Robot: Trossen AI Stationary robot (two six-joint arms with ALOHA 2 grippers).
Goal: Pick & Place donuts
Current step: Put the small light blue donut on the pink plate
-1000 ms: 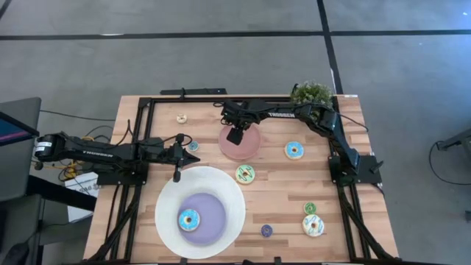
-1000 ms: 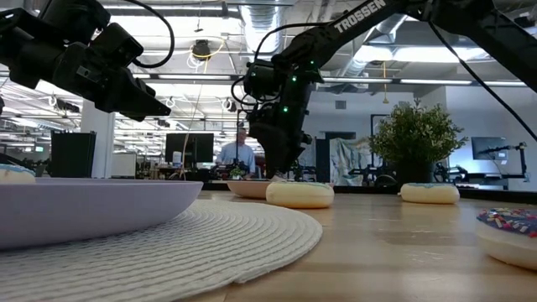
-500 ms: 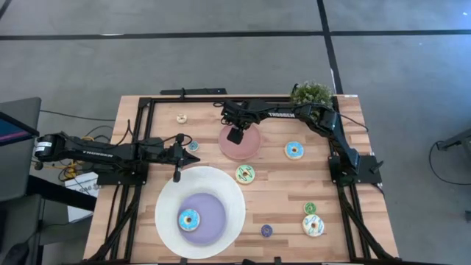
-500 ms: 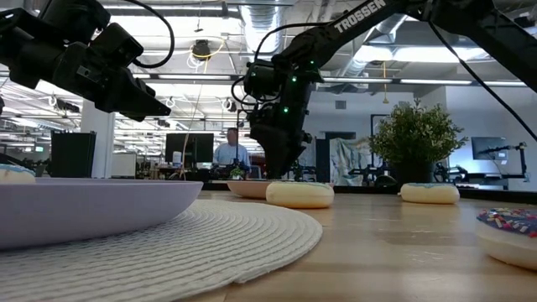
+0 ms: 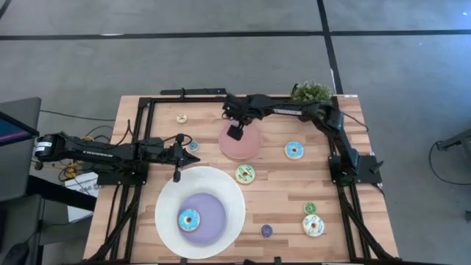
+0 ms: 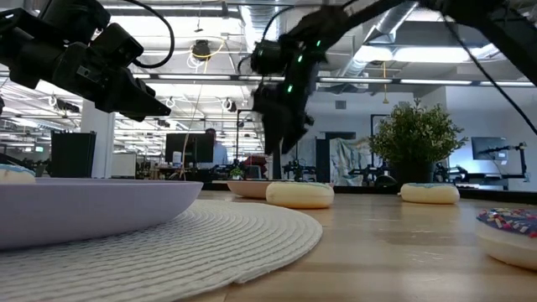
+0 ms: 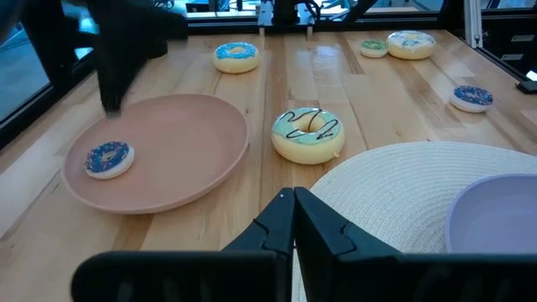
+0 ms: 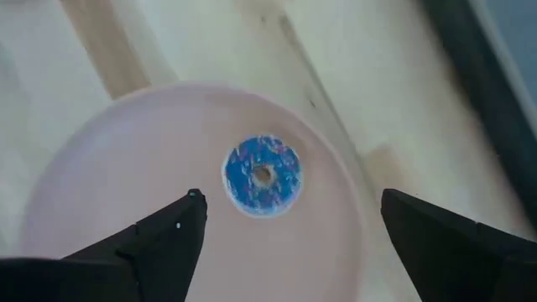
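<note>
High view first: the wooden table (image 5: pixel 280 193) holds a pink plate (image 5: pixel 240 144) near the far middle and a big white placemat (image 5: pixel 165 210) with a lavender plate on it toward the near left, a blue-iced donut (image 5: pixel 188 219) lying in it. Around them sit a green-iced donut (image 5: pixel 245 174) between the two plates, a blue donut (image 5: pixel 294 150) to the right of the pink plate, a small cream one (image 5: pixel 181 118) far left, and a purple one (image 5: pixel 266 230), a small green one (image 5: pixel 310 208) and a white sprinkled one (image 5: pixel 313 225) near the right front. A potted plant (image 5: pixel 310 93) stands at the far right corner.

The right gripper (image 5: pixel 235 132) hangs above the pink plate, jaws spread wide and holding nothing. The left gripper (image 5: pixel 176 175) sits at the white placemat's far rim, jaws pressed together and empty.

From above, the right gripper hides what the right wrist view shows: a small blue sprinkled donut (image 8: pixel 262 175) lying on the pink plate, clear of the fingers (image 8: pixel 151 243). The left wrist view shows the same one near that plate's edge.
</note>
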